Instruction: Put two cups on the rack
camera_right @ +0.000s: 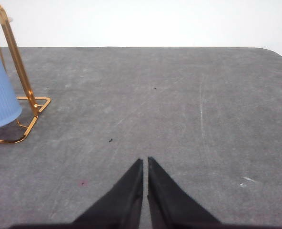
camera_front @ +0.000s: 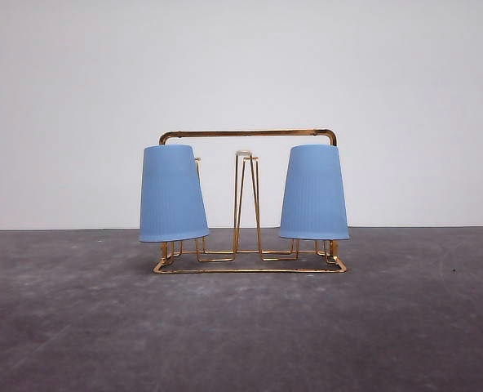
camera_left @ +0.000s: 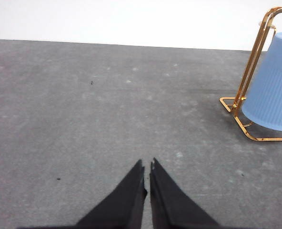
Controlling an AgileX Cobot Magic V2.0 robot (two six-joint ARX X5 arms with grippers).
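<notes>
Closest in, both cups, left (camera_front: 173, 193) and right (camera_front: 314, 193), sit inverted on the rack (camera_front: 248, 135) mid-bench (camera_front: 241, 327). Left gripper (camera_left: 147, 177) and right gripper (camera_right: 145, 171) are clenched, empty, well apart from it. Best left untouched; task looks complete.

A rack (camera_front: 249, 201) stands on a table (camera_front: 241, 327), centred left to right and toward the far side, with a wall (camera_front: 241, 73) behind it. 2 cups sit upside down on the rack, rims downward. The left cup (camera_front: 172, 193) hangs at the rack's left end, leaning slightly, and the right cup (camera_front: 313, 193) at its right end. Between them, 1 bare prong (camera_front: 243, 200) rises at the middle of the rack. The rack's top bar runs across behind the tops of both cups. Its base wire lies on the table below the cup rims.

The left gripper (camera_left: 147, 168) sits over the table well left of the rack, the right gripper (camera_right: 145, 164) well right of it.
</notes>
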